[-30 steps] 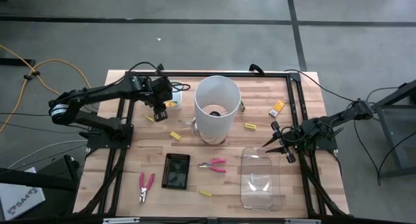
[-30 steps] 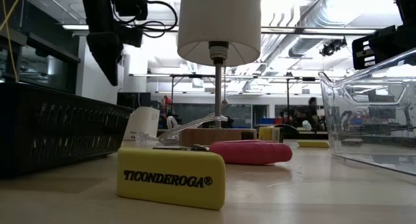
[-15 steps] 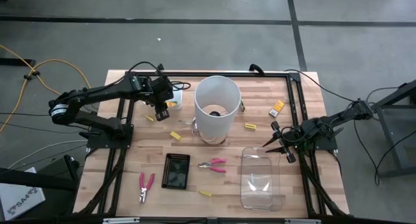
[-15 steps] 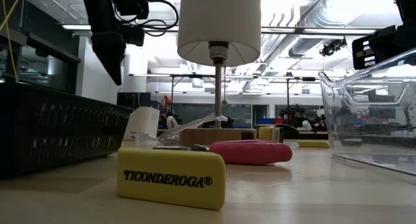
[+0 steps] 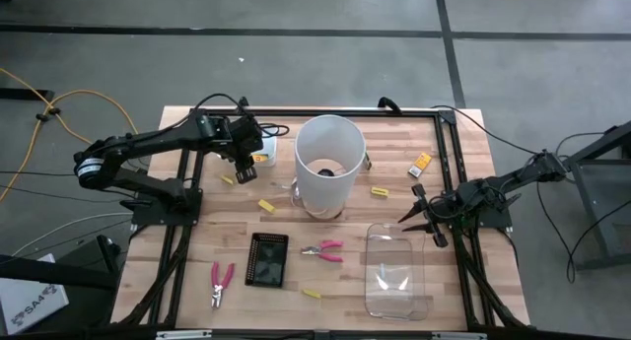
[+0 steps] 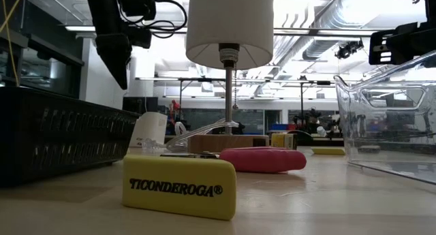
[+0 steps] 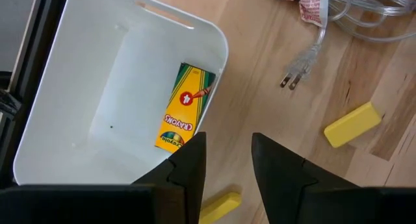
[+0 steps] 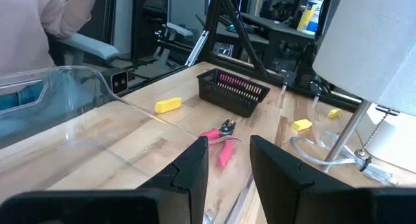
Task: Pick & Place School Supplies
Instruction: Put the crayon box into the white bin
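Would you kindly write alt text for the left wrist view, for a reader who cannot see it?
The left gripper, open and empty, hovers over a white bin holding a crayon box. On the wooden table beside the bin lie two yellow erasers and a clear cord's plug.

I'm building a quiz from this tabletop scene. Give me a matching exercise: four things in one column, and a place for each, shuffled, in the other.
Things:
1. crayon box
2. black basket
3. clear bin
4. lamp

Places:
A. table's middle
B. inside the white tub
C. front right of the table
D. between the two pink-handled pliers

Pairs: 1-B, 2-D, 3-C, 4-A
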